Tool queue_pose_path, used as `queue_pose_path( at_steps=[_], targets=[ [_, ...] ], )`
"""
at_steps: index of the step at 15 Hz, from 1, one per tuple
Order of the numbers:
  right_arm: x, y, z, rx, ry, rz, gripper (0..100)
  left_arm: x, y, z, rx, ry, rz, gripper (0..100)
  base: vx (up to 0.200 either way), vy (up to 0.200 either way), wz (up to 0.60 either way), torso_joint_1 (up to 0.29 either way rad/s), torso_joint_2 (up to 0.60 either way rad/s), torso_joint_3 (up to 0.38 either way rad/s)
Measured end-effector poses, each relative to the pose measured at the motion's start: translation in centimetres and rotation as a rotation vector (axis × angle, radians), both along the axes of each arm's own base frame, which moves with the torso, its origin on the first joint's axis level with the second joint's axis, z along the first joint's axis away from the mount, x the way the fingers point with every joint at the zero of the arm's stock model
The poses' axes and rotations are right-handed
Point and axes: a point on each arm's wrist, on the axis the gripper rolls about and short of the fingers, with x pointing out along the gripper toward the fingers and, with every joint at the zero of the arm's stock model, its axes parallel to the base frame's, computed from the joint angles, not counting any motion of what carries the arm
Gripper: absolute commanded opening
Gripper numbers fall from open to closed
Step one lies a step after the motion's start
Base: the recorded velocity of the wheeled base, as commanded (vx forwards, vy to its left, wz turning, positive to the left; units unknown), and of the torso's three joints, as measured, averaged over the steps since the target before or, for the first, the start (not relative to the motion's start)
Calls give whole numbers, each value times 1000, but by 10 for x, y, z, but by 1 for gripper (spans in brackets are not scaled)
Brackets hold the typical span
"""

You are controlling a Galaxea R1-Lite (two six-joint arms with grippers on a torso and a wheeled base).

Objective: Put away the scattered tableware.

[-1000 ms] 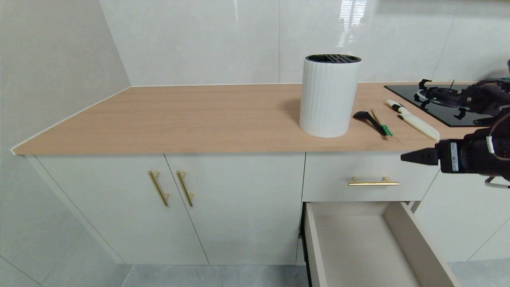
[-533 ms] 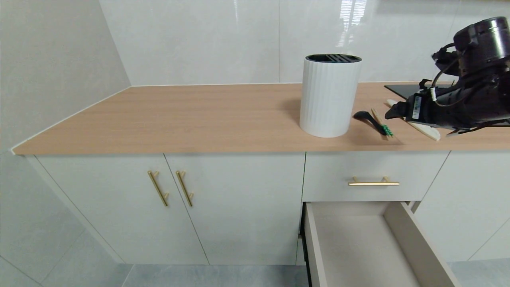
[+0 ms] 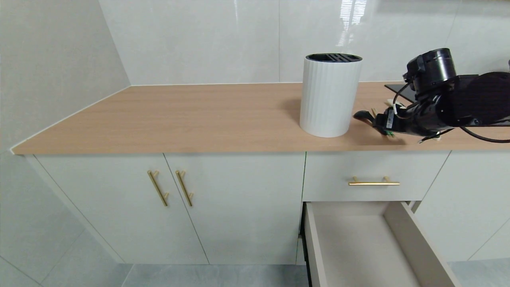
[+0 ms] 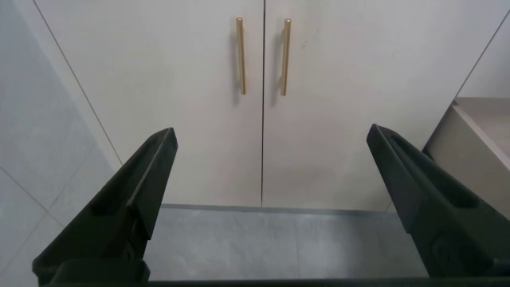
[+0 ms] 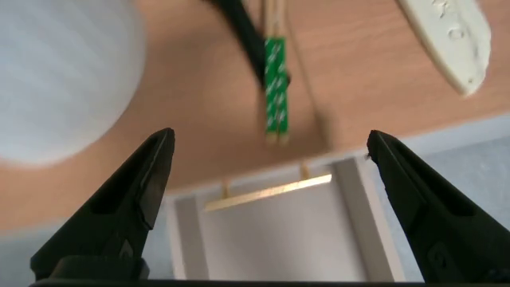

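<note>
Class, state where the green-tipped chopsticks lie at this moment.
The chopsticks lie on the counter, right of the white holder in the head view, beside the black spoon, below the open right gripper.

I count one white ribbed knife block (image 3: 330, 95). Just beside it, toward the one black hob (image 3: 398, 91), lies the tableware: one black spoon (image 3: 361, 115), two green-ended chopsticks (image 5: 275, 84) and one white knife (image 5: 448, 36). Below the block are two drawers, one shut drawer (image 3: 330, 179) and one open drawer (image 3: 414, 239). Lower down to the block's left are two cupboard doors (image 3: 119, 207). Gold bar handles (image 3: 373, 183) number three in all.
</note>
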Motion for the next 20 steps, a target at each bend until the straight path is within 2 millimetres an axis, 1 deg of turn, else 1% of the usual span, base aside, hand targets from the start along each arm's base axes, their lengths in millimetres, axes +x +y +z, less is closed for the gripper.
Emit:
queue_pose_path(
  at_steps=[2, 4, 11, 12, 17, 20],
  targets=[
    [11, -2, -9, -1, -9, -17, 100, 0, 0, 0, 0, 0, 0, 100, 0, 0, 0, 0, 0, 0],
    [18, -6, -14, -1, -11, -32, 100, 0, 0, 0, 0, 0, 0, 100, 0, 0, 0, 0, 0, 0],
    [23, -8, -21, -5, 7, -40, 100, 0, 0, 0, 0, 0, 0, 100, 0, 0, 0, 0, 0, 0],
    [23, -8, -22, -6, 9, -40, 0, 0, 0, 0, 0, 0, 0, 100, 0, 0, 0, 0, 0, 0],
    [23, -8, -22, -5, 10, -40, 0, 0, 0, 0, 0, 0, 0, 100, 0, 0, 0, 0, 0, 0],
    [19, -9, -16, 0, -6, -41, 0, 0, 0, 0, 0, 0, 0, 100, 0, 0, 0, 0, 0, 0]
  ],
)
